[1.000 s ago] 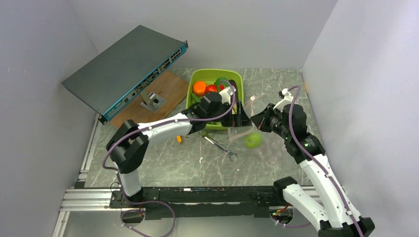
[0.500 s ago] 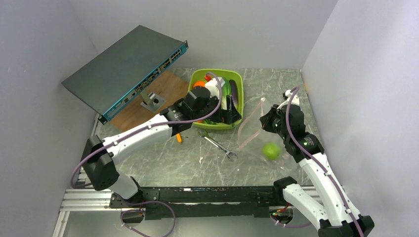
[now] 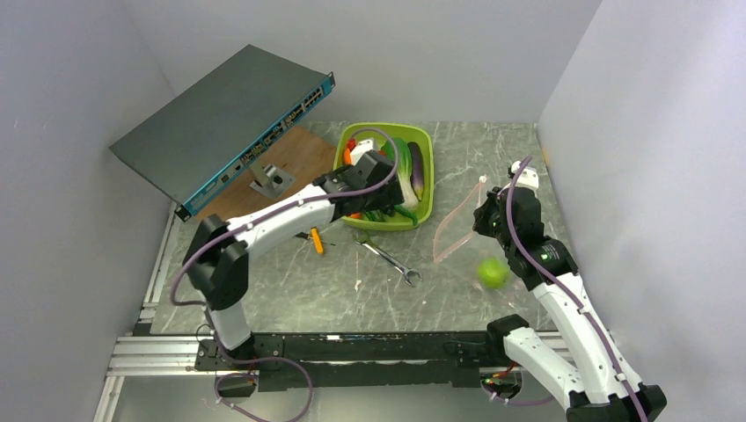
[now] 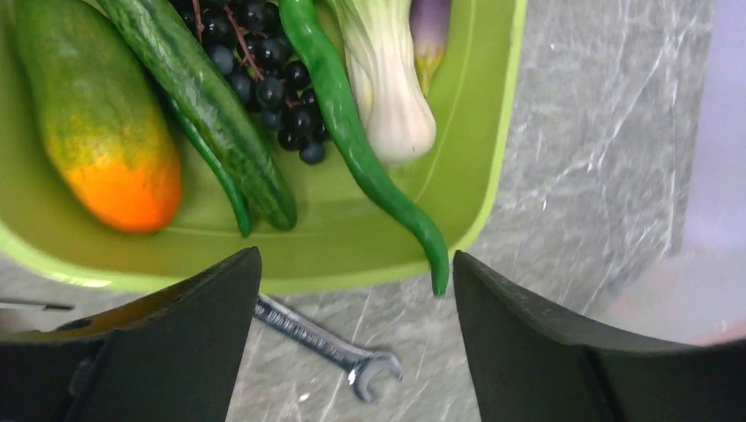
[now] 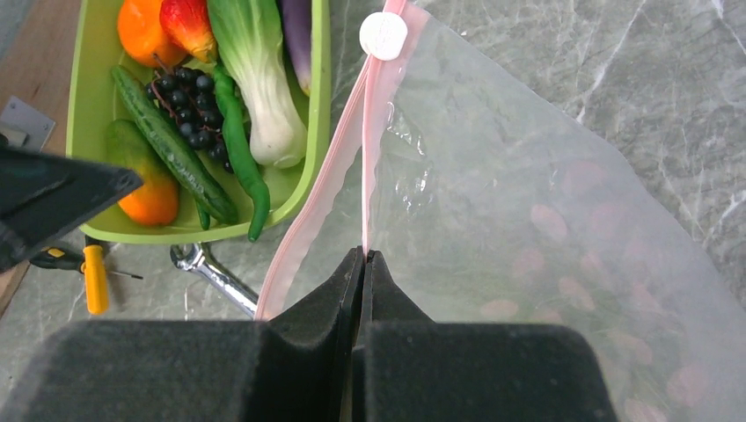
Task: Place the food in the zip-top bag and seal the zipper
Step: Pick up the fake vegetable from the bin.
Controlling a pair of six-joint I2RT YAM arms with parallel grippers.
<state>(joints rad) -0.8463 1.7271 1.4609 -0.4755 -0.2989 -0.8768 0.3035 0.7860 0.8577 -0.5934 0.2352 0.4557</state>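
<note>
Pinching: right gripper (image 5: 362, 255) clenched on the zip-top bag (image 5: 528, 176) at its zipper (image 5: 376, 123), mouth gaping.
Left gripper (image 4: 356, 264): fingers spread, empty, over green tub (image 4: 493, 158) rim.
Food: cucumber (image 4: 211, 105), grapes (image 4: 264, 70), bok choy (image 4: 387, 97) in tub; 1 round green fruit (image 3: 493, 272) inside bag.

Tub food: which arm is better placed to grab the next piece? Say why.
Left. The left gripper hangs open over the food in the tub; the right gripper is shut on the zipper of the bag.
</note>
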